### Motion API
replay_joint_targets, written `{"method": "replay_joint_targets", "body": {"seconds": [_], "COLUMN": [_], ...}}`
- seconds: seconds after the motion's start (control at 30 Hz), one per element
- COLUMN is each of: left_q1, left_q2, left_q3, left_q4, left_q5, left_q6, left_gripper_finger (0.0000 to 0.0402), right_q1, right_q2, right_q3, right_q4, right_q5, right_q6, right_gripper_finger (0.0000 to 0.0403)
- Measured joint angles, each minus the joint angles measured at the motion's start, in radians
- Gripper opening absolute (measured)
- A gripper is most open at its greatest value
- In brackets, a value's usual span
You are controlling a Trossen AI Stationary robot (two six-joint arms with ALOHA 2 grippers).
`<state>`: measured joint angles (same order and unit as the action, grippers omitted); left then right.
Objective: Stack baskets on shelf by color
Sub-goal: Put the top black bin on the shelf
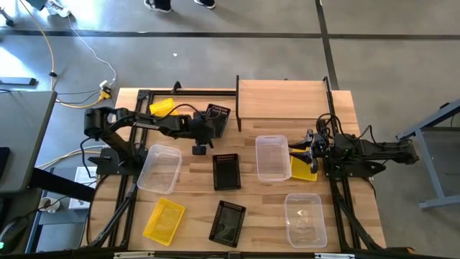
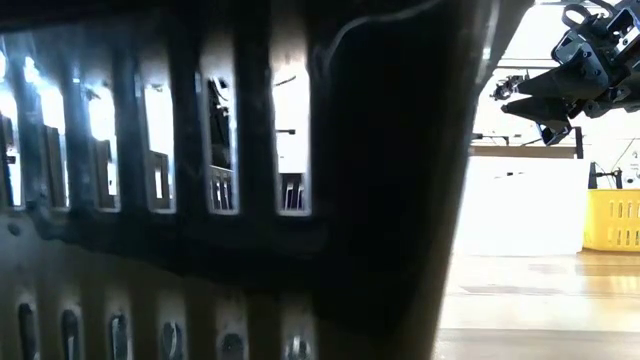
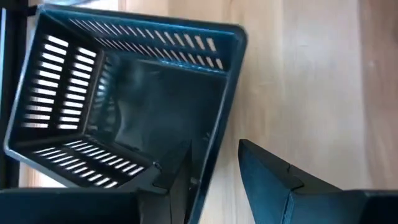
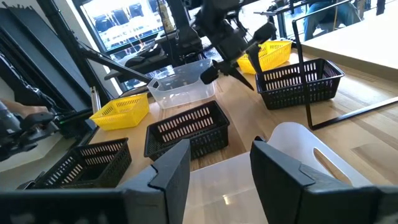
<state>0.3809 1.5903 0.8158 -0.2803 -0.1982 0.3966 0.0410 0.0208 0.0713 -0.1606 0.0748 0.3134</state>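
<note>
My left gripper (image 1: 207, 129) is open beside a black mesh basket (image 1: 217, 117) that stands on the table by the shelf's (image 1: 282, 101) left end. In the left wrist view its fingers (image 3: 267, 180) stand on either side of that basket's wall (image 3: 219, 134); I see no touch. My right gripper (image 1: 296, 152) is open and raised over a yellow basket, with a clear tub beside it. The shelf's plank is bare.
On the table lie two more black baskets (image 1: 227, 171) (image 1: 228, 223), two clear tubs (image 1: 159, 167) (image 1: 305, 219) and two yellow baskets (image 1: 164, 108) (image 1: 164, 219). One black basket (image 2: 230, 180) blocks most of the low view.
</note>
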Motion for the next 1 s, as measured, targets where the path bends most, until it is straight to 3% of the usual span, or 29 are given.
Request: {"method": "replay_joint_targets", "body": {"seconds": [0.27,0.53,0.77,1.0], "left_q1": [0.006,0.001,-0.007,-0.017], "left_q2": [0.058,0.059,0.025,-0.131], "left_q3": [0.000,0.000,-0.001,-0.001], "left_q4": [0.023,0.024,0.022,0.019], "left_q5": [0.004,0.008,0.016,0.014], "left_q6": [0.000,-0.056,-0.151,-0.269], "left_gripper_finger": [0.0108,0.0006,0.0003,0.0002], "right_q1": [0.000,0.000,0.000,0.000], "right_q2": [0.000,0.000,0.000,0.000], "right_q3": [0.000,0.000,0.000,0.000], "right_q4": [0.000,0.000,0.000,0.000], "right_q5": [0.000,0.000,0.000,0.000], "right_q6": [0.000,0.000,0.000,0.000], "right_gripper_finger": [0.0153,0.0153,0.0153,0.0153]}}
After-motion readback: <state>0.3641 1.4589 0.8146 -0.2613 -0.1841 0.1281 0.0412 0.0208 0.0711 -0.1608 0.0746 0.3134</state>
